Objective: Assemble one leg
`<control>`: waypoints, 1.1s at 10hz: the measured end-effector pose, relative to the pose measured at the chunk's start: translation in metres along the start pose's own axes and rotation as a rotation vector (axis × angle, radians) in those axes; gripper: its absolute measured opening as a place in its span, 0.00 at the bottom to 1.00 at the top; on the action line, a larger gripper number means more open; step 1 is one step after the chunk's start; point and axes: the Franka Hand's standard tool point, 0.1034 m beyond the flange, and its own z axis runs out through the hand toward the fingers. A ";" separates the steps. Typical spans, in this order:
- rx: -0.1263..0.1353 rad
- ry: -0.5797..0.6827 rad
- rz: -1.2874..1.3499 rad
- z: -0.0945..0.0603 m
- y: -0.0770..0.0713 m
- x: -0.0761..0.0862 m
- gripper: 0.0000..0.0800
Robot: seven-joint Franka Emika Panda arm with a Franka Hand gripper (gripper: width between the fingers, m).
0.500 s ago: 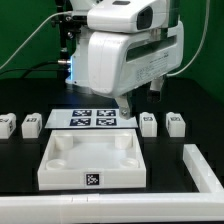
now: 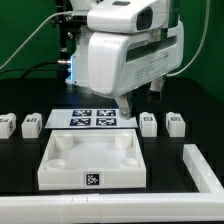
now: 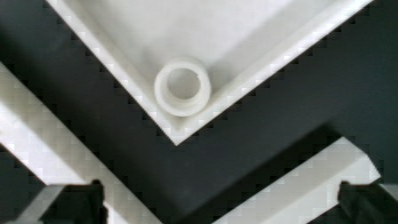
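Note:
Several legs, small white posts with tags, stand in a row: two at the exterior view's left (image 2: 31, 125) and two at its right (image 2: 149, 123). The large white tray-like piece (image 2: 60, 178) lies in front of them. My gripper (image 2: 128, 104) hangs just off the tray's near right corner, with both fingers showing. In the wrist view the gripper (image 3: 217, 205) is open and empty, with its dark fingertips (image 3: 71, 202) wide apart. Below it, off to one side, is a corner of the tray (image 3: 267, 40) with a round hole (image 3: 183, 85).
The marker board (image 2: 92, 118) lies behind the tray, between the legs. A white bar (image 2: 205, 170) lies at the exterior view's right, and another long white piece (image 2: 60, 210) runs along the front edge.

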 end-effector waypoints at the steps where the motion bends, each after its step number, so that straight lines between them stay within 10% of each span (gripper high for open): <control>1: -0.004 0.004 -0.006 0.001 -0.002 -0.003 0.81; 6: -0.014 0.002 -0.546 0.008 -0.006 -0.057 0.81; 11: -0.013 0.001 -0.580 0.009 -0.006 -0.058 0.81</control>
